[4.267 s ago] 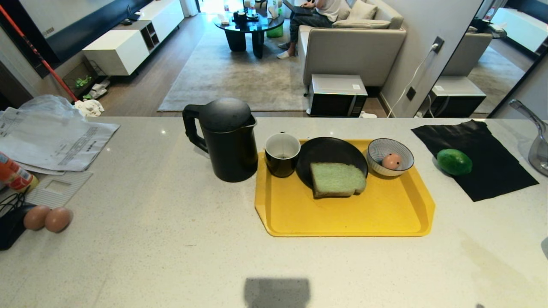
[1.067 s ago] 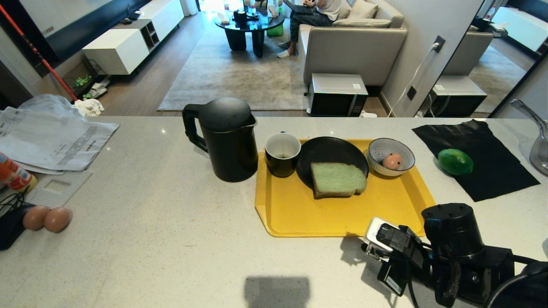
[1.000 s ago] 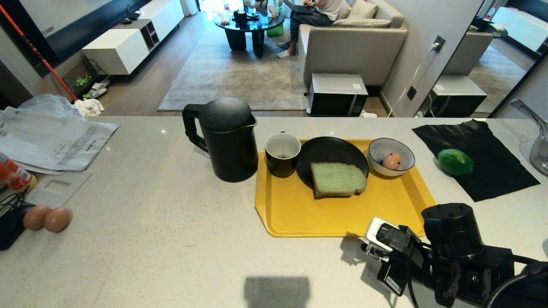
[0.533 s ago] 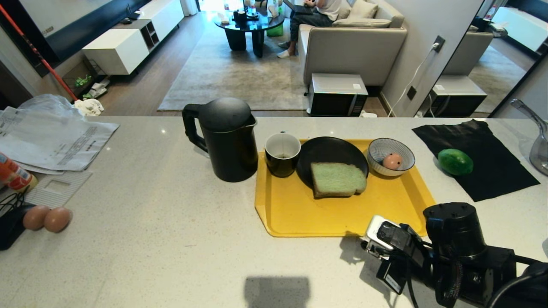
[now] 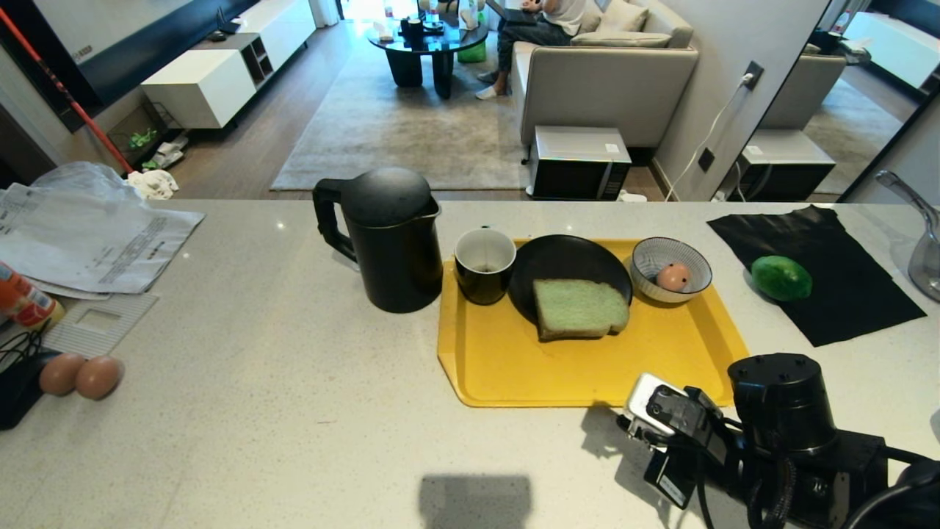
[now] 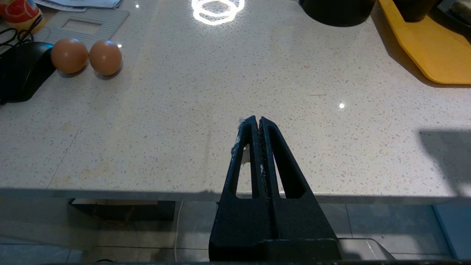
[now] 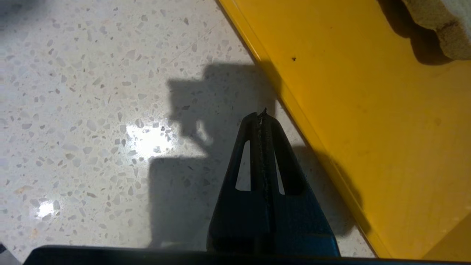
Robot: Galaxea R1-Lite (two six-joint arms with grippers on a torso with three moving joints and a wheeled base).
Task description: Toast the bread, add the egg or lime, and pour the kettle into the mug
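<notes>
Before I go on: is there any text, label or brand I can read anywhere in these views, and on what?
No text reads clearly in any view.
Printed papers at the counter's far left: lines of print, too small to read.
Red-and-orange container beside them: label too blurred.
Microwave on the floor: small white sticker, unreadable.
Kettle, mug, yellow tray: no markings visible.
</notes>
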